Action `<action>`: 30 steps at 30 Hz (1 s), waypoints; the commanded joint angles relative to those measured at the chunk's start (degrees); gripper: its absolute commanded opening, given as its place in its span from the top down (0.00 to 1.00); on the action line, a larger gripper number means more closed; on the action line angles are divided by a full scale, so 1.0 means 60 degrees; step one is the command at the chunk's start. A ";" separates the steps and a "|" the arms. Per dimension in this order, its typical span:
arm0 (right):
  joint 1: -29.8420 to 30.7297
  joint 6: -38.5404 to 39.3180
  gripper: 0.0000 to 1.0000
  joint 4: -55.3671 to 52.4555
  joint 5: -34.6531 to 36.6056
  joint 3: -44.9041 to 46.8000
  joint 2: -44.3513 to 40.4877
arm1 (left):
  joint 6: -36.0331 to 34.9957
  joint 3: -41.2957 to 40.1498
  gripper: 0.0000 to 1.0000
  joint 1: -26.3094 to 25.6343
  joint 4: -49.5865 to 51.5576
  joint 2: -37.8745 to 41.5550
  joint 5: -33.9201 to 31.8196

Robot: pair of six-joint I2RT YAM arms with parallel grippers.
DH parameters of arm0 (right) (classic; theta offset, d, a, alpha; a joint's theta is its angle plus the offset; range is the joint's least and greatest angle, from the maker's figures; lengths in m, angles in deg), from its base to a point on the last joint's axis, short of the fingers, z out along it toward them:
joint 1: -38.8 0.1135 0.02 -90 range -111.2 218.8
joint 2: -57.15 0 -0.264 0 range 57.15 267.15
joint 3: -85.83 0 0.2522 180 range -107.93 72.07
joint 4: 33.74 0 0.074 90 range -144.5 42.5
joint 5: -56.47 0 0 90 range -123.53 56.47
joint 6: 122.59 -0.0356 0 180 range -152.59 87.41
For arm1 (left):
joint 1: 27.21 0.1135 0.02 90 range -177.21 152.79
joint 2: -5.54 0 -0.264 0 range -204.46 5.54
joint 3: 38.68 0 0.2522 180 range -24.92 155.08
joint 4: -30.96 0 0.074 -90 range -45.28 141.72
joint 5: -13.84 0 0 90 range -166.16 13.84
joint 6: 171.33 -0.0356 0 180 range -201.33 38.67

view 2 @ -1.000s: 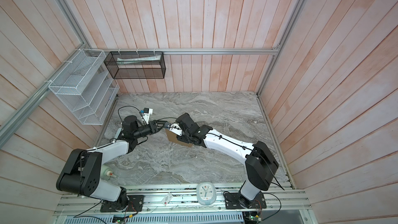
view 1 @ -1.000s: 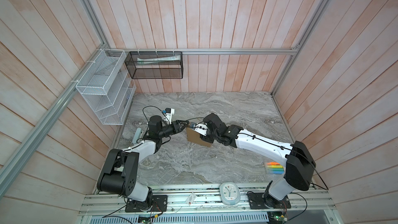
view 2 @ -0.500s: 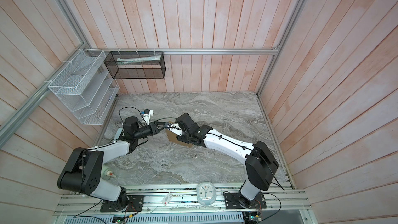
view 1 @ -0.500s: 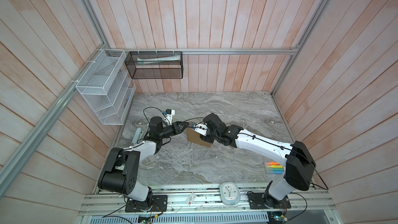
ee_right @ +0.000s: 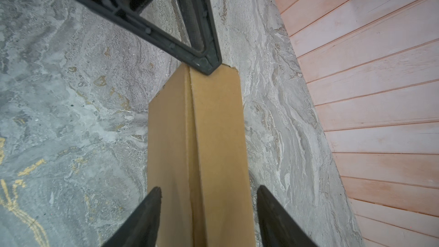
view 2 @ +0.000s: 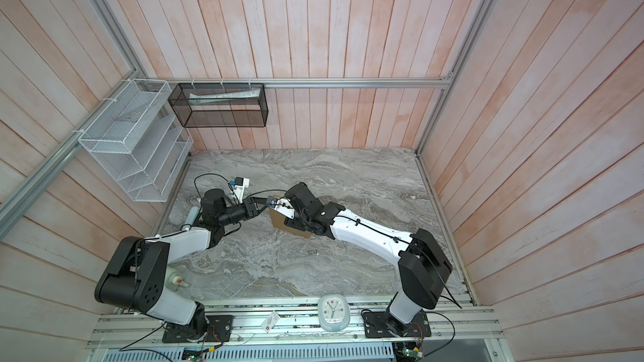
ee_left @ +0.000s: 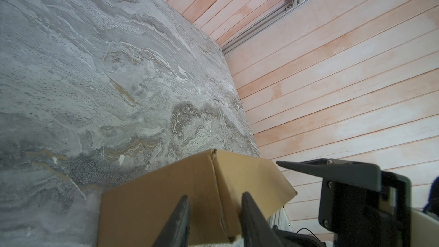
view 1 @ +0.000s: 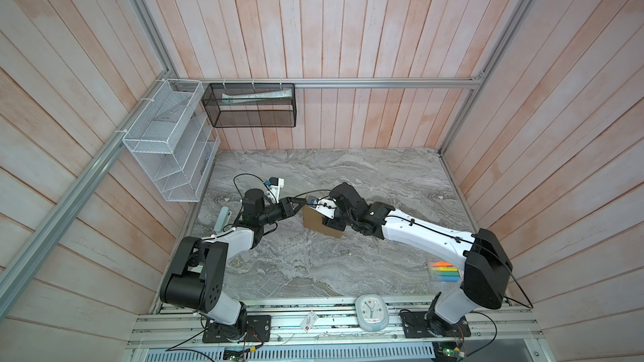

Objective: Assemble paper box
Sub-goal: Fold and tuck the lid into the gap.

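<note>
A high view down into a booth with pale wooden plank walls and a grey marbled tabletop. Two black-and-white robot arms reach in from the near edge and meet near the middle over a paper box of plain brown cardboard. The left gripper touches the box's upper corner. The right gripper is over its top, fingers astride it, and whether either one is clamping is unclear. A white wire rack and a black mesh basket hang on the walls. A small clock sits on the front rail, and coloured markers lie near the right arm's base.
</note>
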 commanded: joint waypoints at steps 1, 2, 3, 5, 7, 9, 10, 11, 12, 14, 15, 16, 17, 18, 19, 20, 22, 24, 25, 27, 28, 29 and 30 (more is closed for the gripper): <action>-0.0032 -0.0287 0.35 0.0265 -0.0065 0.0056 -0.0524 | -0.0299 -0.0275 0.62 -0.0055 0.0609 -0.0282 -0.0437; -0.0032 -0.0380 0.35 0.0304 -0.0136 0.0052 -0.0620 | -0.0301 -0.0260 0.62 -0.0055 0.0623 -0.0263 -0.0456; -0.0032 -0.0497 0.35 0.0337 -0.0205 0.0056 -0.0731 | -0.0323 -0.0237 0.62 -0.0063 0.0651 -0.0260 -0.0481; -0.0047 -0.0772 0.34 0.0386 -0.0437 0.0013 -0.0926 | -0.0329 -0.0245 0.62 -0.0063 0.0681 -0.0245 -0.0507; -0.0097 -0.1150 0.34 0.0399 -0.0713 -0.0016 -0.1115 | -0.0331 -0.0238 0.62 -0.0056 0.0686 -0.0216 -0.0514; -0.0170 -0.1637 0.34 0.0488 -0.1044 0.0002 -0.1346 | -0.0344 -0.0245 0.62 -0.0055 0.0704 -0.0187 -0.0514; -0.0204 -0.1916 0.34 0.0556 -0.1132 0.0025 -0.1452 | -0.0358 -0.0240 0.62 -0.0062 0.0728 -0.0181 -0.0527; -0.0243 -0.2156 0.35 0.0625 -0.1189 0.0047 -0.1546 | -0.0373 -0.0244 0.62 -0.0050 0.0757 -0.0169 -0.0529; -0.0301 -0.2470 0.35 0.0689 -0.1258 0.0096 -0.1650 | -0.0396 -0.0216 0.62 -0.0063 0.0796 -0.0134 -0.0543; -0.0450 -0.3048 0.36 0.0826 -0.1422 0.0220 -0.1847 | -0.0429 -0.0215 0.62 -0.0063 0.0844 -0.0091 -0.0544; -0.0541 -0.3377 0.37 0.0946 -0.1516 0.0320 -0.1975 | -0.0448 -0.0189 0.62 -0.0063 0.0878 -0.0075 -0.0544; -0.0639 -0.3743 0.37 0.1085 -0.1620 0.0435 -0.2107 | -0.0470 -0.0177 0.62 -0.0057 0.0901 -0.0043 -0.0544; -0.0757 -0.4058 0.38 0.1204 -0.1692 0.0547 -0.2213 | -0.0484 -0.0160 0.62 -0.0063 0.0932 -0.0019 -0.0544; -0.0874 -0.4415 0.38 0.1323 -0.1762 0.0661 -0.2338 | -0.0503 -0.0146 0.62 -0.0059 0.0987 0.0007 -0.0557; -0.0971 -0.4754 0.39 0.1431 -0.1811 0.0781 -0.2462 | -0.0532 -0.0149 0.62 -0.0058 0.1022 0.0043 -0.0573; -0.1045 -0.5036 0.40 0.1549 -0.1805 0.0894 -0.2575 | -0.0557 -0.0128 0.62 -0.0049 0.1065 0.0059 -0.0595; -0.1244 -0.5703 0.41 0.1730 -0.1911 0.1110 -0.2808 | -0.0601 -0.0121 0.62 -0.0053 0.1139 0.0118 -0.0630; -0.1416 -0.6374 0.43 0.1999 -0.1955 0.1403 -0.3045 | -0.0635 -0.0117 0.62 -0.0063 0.1181 0.0147 -0.0654; -0.1527 -0.6747 0.43 0.2156 -0.2012 0.1580 -0.3178 | -0.0651 -0.0100 0.62 -0.0062 0.1202 0.0137 -0.0660; -0.1719 -0.7383 0.45 0.2398 -0.2095 0.1898 -0.3385 | -0.0678 -0.0061 0.62 -0.0059 0.1241 0.0136 -0.0661; -0.1771 -0.7660 0.46 0.2477 -0.2018 0.2050 -0.3473 | -0.0682 -0.0039 0.62 -0.0054 0.1249 0.0115 -0.0661; -0.1810 -0.7869 0.46 0.2530 -0.1936 0.2170 -0.3548 | -0.0681 -0.0030 0.62 -0.0059 0.1250 0.0117 -0.0665; -0.1855 -0.8075 0.46 0.2563 -0.1901 0.2297 -0.3613 | -0.0682 -0.0025 0.62 -0.0062 0.1272 0.0120 -0.0661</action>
